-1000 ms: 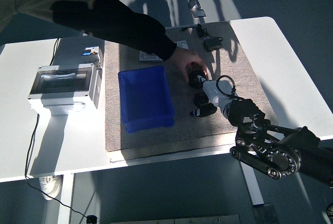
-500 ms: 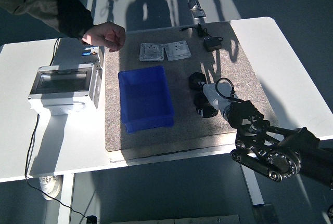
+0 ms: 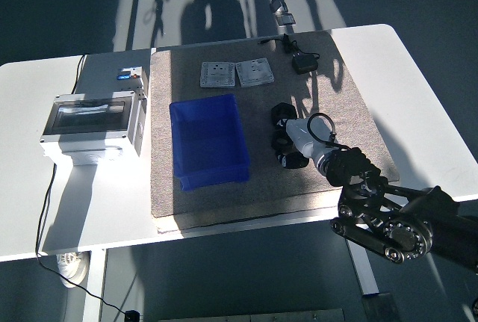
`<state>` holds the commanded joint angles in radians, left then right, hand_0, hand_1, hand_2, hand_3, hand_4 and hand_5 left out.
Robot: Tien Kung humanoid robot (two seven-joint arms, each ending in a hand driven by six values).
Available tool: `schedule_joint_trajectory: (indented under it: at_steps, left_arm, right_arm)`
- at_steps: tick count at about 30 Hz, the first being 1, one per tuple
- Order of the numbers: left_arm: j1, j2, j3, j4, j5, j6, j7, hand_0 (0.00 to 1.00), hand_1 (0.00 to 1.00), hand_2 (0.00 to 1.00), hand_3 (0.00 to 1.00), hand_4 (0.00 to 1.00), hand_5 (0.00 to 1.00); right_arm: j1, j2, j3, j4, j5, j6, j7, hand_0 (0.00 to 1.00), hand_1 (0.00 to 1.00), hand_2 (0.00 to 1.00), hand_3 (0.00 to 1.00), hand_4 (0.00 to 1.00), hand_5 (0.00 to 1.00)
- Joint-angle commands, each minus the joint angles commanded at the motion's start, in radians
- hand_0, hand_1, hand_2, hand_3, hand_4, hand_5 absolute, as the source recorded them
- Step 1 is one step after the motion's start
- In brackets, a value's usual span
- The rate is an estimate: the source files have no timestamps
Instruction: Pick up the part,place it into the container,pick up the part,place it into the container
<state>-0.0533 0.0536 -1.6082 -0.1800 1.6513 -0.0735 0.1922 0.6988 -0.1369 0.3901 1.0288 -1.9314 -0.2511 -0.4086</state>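
The right hand (image 3: 293, 143) lay on 2 black round parts (image 3: 282, 115); its fingers' state was unclear. The blue rectangular plastic container (image 3: 208, 141) sat left of them.

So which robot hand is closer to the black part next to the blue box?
The right. The right hand is down at the black part, touching or nearly so, right of the blue container. The left hand is out of view.

A grey felt mat (image 3: 224, 187) covers the middle of the white table (image 3: 418, 90). Two grey square switch plates (image 3: 236, 74) lie side by side near its far edge, a small black adapter with cable (image 3: 302, 61) to their right. A grey electrical enclosure with a clear lid (image 3: 93, 120) sits left of the mat.
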Motion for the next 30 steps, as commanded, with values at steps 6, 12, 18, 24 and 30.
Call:
schedule_joint_trajectory:
  at_steps: [6,12,18,24,30]
  left_arm:
    - [0.000,0.000,-0.001,0.000,0.001,0.000,0.000,0.711,0.725,0.751,0.674,0.998,0.998]
    - [-0.001,0.000,-0.003,0.000,0.004,-0.001,0.000,0.711,0.725,0.750,0.671,0.998,0.998]
    - [0.000,0.001,-0.005,0.000,0.004,0.000,0.000,0.711,0.725,0.750,0.673,0.998,0.998]
    - [0.002,0.003,-0.006,0.000,0.004,0.002,-0.001,0.711,0.725,0.750,0.672,0.998,0.998]
    - [0.000,0.003,-0.006,0.000,0.003,0.005,-0.001,0.711,0.725,0.750,0.671,0.998,0.998]
  right_arm:
    - [-0.003,-0.001,-0.005,-0.006,0.008,-0.019,0.014,0.439,0.430,0.517,0.601,0.266,0.035]
    - [-0.006,-0.004,-0.006,-0.003,0.009,-0.026,0.020,0.442,0.430,0.516,0.603,0.264,0.032]
    - [0.008,-0.016,0.031,0.053,-0.016,-0.055,0.024,0.438,0.430,0.515,0.596,0.262,0.032]
    - [0.041,-0.010,0.037,0.162,0.006,-0.148,0.059,0.441,0.427,0.509,0.591,0.259,0.028]
    - [0.076,0.026,-0.043,0.235,0.058,-0.184,0.139,0.418,0.427,0.507,0.591,0.257,0.025]
